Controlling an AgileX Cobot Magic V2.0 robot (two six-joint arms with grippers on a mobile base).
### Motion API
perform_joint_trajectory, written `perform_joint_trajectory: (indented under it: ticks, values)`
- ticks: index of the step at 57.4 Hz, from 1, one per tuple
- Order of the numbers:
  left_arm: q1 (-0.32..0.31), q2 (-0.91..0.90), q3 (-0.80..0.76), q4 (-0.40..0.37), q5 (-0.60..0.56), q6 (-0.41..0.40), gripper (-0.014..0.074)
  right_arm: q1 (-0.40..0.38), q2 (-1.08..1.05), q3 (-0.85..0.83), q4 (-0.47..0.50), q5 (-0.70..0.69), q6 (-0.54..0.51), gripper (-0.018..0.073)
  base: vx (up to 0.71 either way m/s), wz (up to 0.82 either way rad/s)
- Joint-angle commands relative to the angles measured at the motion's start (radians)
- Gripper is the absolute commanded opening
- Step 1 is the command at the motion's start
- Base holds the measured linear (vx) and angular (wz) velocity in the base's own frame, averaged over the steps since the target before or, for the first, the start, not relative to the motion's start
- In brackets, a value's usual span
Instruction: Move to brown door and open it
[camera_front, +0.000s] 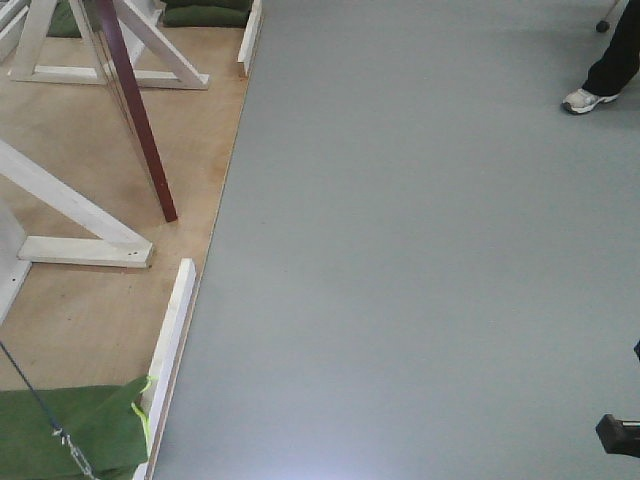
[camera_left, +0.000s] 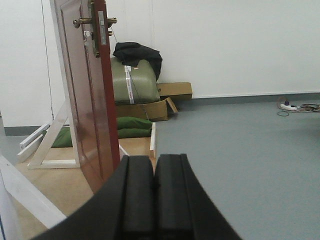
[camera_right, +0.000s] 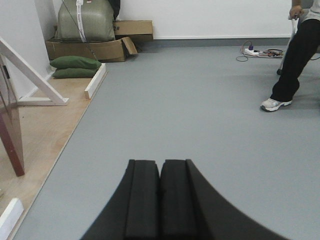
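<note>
The brown door is standing on the pale plywood platform off to the robot's left. Its edge is turning toward the left wrist camera, with the brass lever handle and silver latch plate showing up high. White timber braces are sitting on the platform beside it. The left gripper is hanging in the air short of the door, its two black pads pressing flat together, gripping nothing and touching nothing. The right gripper is clenched on itself in the same way above the grey floor, well apart from the door. Green sandbags are lying at the platform's far end, near cardboard boxes and an olive sack. Someone's white shoe is resting on the floor off to the right.
</note>
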Motion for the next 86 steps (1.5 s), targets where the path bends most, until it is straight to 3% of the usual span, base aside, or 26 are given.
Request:
perform_joint_trajectory:
  ticks: [1,86]
  values:
    - [-0.007,-0.015,-0.016,-0.003,-0.081,-0.009,-0.0003,0.001,-0.013,0.007,0.000,-0.082,-0.006,0.0000,0.38,0.00]
    - [-0.007,-0.015,-0.016,-0.003,-0.081,-0.009,-0.0003,0.001,-0.014,0.006,0.000,-0.082,-0.006,0.0000,0.36,-0.02]
